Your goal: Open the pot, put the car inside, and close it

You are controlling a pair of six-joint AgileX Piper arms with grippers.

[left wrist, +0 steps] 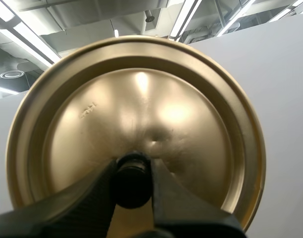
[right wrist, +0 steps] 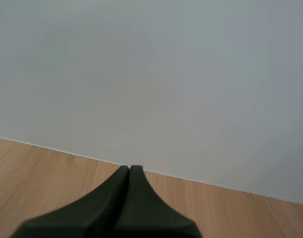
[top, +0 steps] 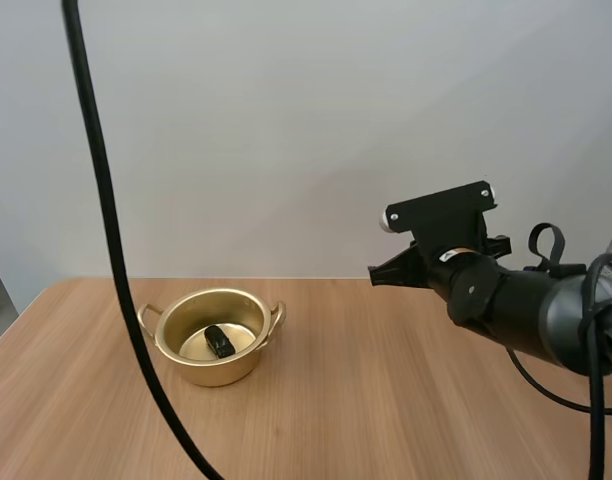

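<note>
A golden pot [top: 219, 335] stands uncovered on the wooden table at the left, and a small black car [top: 220, 342] lies on its bottom. In the left wrist view my left gripper [left wrist: 133, 184] is shut on the black knob [left wrist: 132, 179] of the golden lid [left wrist: 136, 119], which is held up in the air with its top face toward the camera. My right gripper [top: 378, 273] hovers above the table to the right of the pot. In the right wrist view my right gripper [right wrist: 129, 169] is shut on nothing, its fingers lying together as one dark wedge.
The wooden table [top: 386, 400] stretches to the right of the pot and in front of it. A plain grey wall stands behind the table's far edge.
</note>
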